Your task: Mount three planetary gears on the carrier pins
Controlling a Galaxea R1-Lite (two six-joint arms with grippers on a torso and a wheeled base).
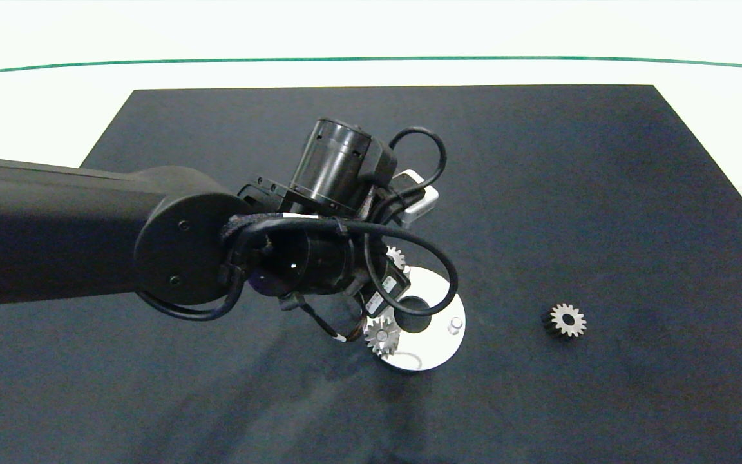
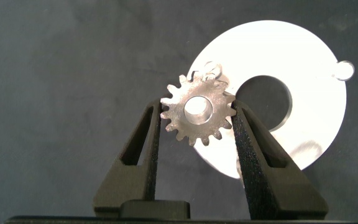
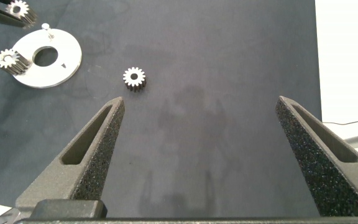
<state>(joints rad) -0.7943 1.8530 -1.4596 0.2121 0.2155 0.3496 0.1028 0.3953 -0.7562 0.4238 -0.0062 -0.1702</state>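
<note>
A: Where are the three planetary gears?

B: One silver-grey gear (image 2: 198, 111) sits clamped flat between the left gripper's (image 2: 197, 115) fingers, held over the edge of the white disc (image 2: 309, 93), its round centre hole facing up.

A: And the others?

B: A second gear (image 1: 382, 336) stands at the disc's near-left rim, seemingly seated on a pin. The third gear (image 1: 566, 320) lies alone on the dark table mat, well apart to the right of the disc.

A: The carrier pins?

B: One short white pin (image 1: 455, 324) stands bare on the disc's right side, beside the large centre hole. Another pin is hard to make out behind the held gear.
</note>
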